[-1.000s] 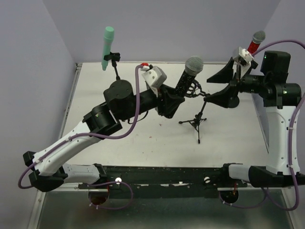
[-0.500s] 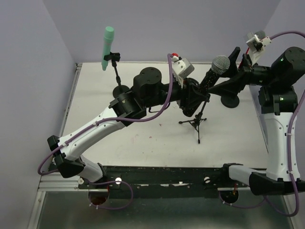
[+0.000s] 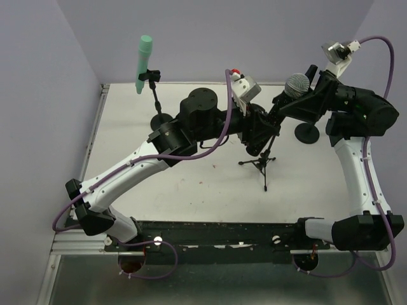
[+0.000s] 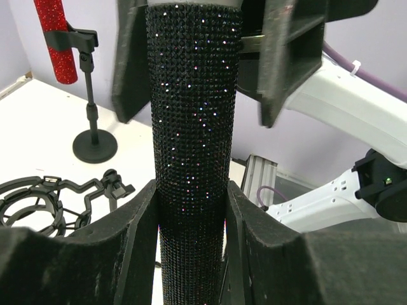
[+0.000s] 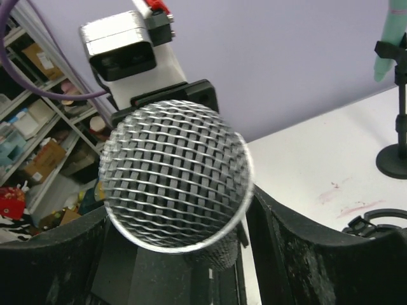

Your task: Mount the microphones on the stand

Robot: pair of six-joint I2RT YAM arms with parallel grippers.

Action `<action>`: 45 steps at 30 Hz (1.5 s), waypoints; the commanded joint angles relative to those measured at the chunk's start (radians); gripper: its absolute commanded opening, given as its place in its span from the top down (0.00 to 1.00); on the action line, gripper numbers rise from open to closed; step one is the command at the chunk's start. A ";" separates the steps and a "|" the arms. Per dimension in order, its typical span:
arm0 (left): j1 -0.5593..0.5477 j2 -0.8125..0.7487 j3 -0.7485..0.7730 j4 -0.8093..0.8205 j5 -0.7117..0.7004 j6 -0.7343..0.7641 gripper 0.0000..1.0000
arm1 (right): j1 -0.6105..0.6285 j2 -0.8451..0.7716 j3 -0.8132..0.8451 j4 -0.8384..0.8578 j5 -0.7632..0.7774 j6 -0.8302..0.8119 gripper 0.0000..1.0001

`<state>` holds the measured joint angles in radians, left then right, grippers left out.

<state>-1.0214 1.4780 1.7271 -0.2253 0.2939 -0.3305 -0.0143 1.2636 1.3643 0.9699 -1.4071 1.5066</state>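
Handover step, I judged: left gripper (image 4: 191, 210) clamped the black microphone (image 4: 194, 95); right gripper (image 5: 178, 213) straddled its mesh head (image 5: 175, 168), grip unconfirmed. Next move needed alignment over the tripod stand (image 3: 261, 164).

The far microphone (image 3: 144, 63) sits on a clip stand (image 3: 156, 101) at eleven o'clock on the worktop (image 3: 203, 184); the tripod stand (image 3: 261, 164) is central, a third stand (image 3: 308, 132) at two o'clock. Above the tripod, the middle microphone (image 3: 297, 84) sits between left pincer (image 4: 191, 190) and right pincer (image 5: 178, 210)

The black microphone (image 4: 191, 159) — glittery studded body, shiny metal-mesh head.
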 commanded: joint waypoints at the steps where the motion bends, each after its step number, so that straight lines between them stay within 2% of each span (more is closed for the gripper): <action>1: -0.003 0.016 0.061 0.027 0.025 -0.008 1.00 | 0.007 -0.006 0.022 0.227 0.020 0.168 0.36; 5: -0.003 0.034 0.087 0.020 0.024 -0.016 1.00 | 0.014 -0.006 0.012 0.199 0.017 0.142 0.55; 8: -0.003 0.053 0.112 0.001 0.022 -0.024 1.00 | 0.014 -0.004 0.022 0.181 0.010 0.119 0.74; 10: -0.002 0.057 0.123 -0.012 0.022 -0.027 0.94 | 0.014 0.003 0.042 0.176 0.000 0.103 0.79; 13: 0.004 0.027 0.102 -0.023 0.011 -0.031 0.49 | 0.014 0.029 0.116 0.086 -0.021 0.006 0.82; 15: 0.017 -0.034 0.039 -0.006 -0.001 -0.024 0.31 | 0.014 0.051 0.179 -0.020 -0.029 -0.101 0.82; 17: 0.038 -0.117 -0.056 0.018 -0.025 -0.016 0.20 | 0.014 0.072 0.235 -0.147 -0.027 -0.239 0.83; 19: 0.064 -0.218 -0.177 0.038 -0.061 -0.004 0.13 | 0.014 0.094 0.295 -0.363 -0.014 -0.421 0.83; 20: 0.081 -0.269 -0.245 0.049 -0.077 0.001 0.09 | 0.014 0.102 0.329 -0.493 0.002 -0.554 0.83; 22: 0.115 -0.390 -0.373 0.072 -0.114 0.002 0.02 | 0.014 0.124 0.442 -0.894 0.066 -0.877 0.83; 23: 0.135 -0.447 -0.429 0.078 -0.133 0.002 0.02 | 0.014 0.143 0.513 -1.062 0.112 -1.002 0.83; 24: 0.153 -0.491 -0.484 0.073 -0.150 -0.001 0.02 | 0.014 0.151 0.541 -1.118 0.138 -1.081 0.83; 28: 0.204 -0.646 -0.656 0.024 -0.214 -0.004 0.02 | 0.045 0.160 0.539 -1.143 0.229 -1.167 0.83; 33: 0.216 -0.735 -0.807 0.014 -0.249 -0.051 0.02 | 0.082 0.181 0.506 -1.168 0.304 -1.224 0.83; 37: 0.216 -0.765 -0.857 0.017 -0.262 -0.067 0.02 | 0.123 0.174 0.481 -1.237 0.364 -1.309 0.84; 45: 0.219 -0.769 -0.880 0.009 -0.272 -0.047 0.02 | 0.128 0.129 0.437 -1.353 0.430 -1.421 0.85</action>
<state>-0.8104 0.7250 0.8486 -0.2260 0.0517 -0.3805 0.1101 1.4368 1.8160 -0.3004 -1.0489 0.1780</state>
